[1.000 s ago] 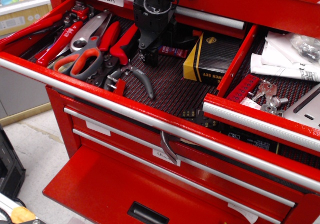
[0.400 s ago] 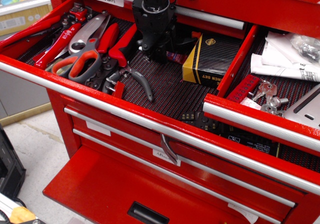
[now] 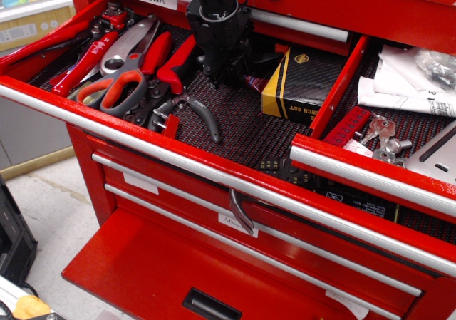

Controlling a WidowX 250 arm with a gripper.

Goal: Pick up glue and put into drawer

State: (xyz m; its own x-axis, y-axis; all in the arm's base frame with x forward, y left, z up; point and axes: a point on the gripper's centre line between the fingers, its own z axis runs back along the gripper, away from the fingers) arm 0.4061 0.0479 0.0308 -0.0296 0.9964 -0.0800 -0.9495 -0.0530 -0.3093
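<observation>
Lifted slightly since earlier, gripper (image 3: 226, 69) hangs over the drawer (image 3: 242, 131), apparently clamping the half-hidden glue (image 3: 251, 82) beside the box (image 3: 303, 85).

One box (image 3: 301, 85), two keys (image 3: 385, 136).

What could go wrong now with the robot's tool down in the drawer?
The tool sits low over the glue, which is mostly hidden, so a grip might slip or miss. The yellow-and-black box lies close beside the glue and could get nudged. The red-handled pliers crowd the other side and might get bumped.
</observation>
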